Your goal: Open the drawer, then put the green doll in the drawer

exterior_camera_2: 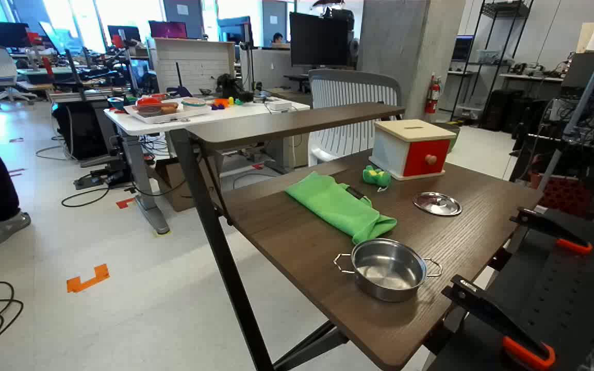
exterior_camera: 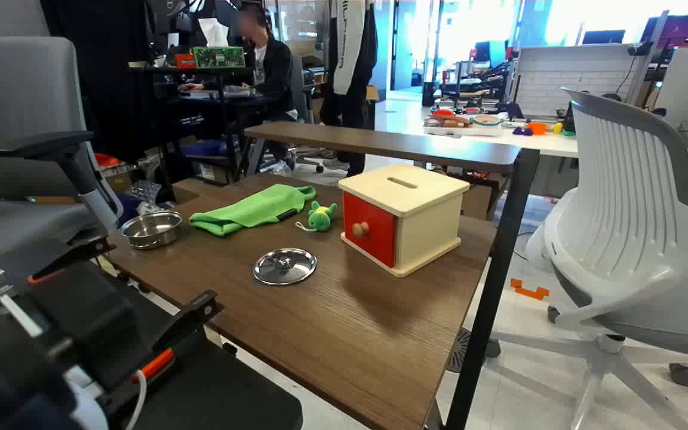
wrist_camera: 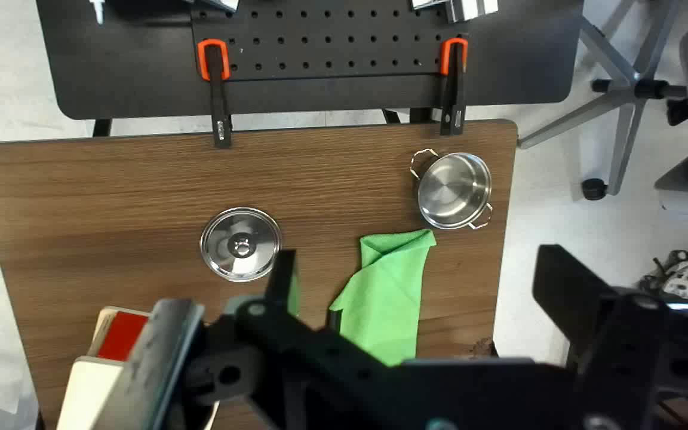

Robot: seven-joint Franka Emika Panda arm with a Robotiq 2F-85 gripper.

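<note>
my gripper (wrist_camera: 418,263) has its fingers (wrist_camera: 283,275) wide apart, and in my wrist view the cloth (wrist_camera: 387,292) shows in the gap, its lower end hidden behind the gripper's body. the pot (wrist_camera: 454,190) sits beyond the fingertips; the lid (wrist_camera: 241,245) is just beside the tip of the finger nearer the box (wrist_camera: 87,388). that box lies outside the same finger, mostly covered for me by a blurred grey part (wrist_camera: 151,361), leaving a patch of the red drawer (wrist_camera: 122,335) front; both exterior views show it closed. there i find the doll (exterior_camera: 320,217) on the table (exterior_camera: 344,322) between box and cloth, which puts it toward that finger; whether the green sliver (wrist_camera: 294,295) behind the finger is the doll, i can't tell.
</note>
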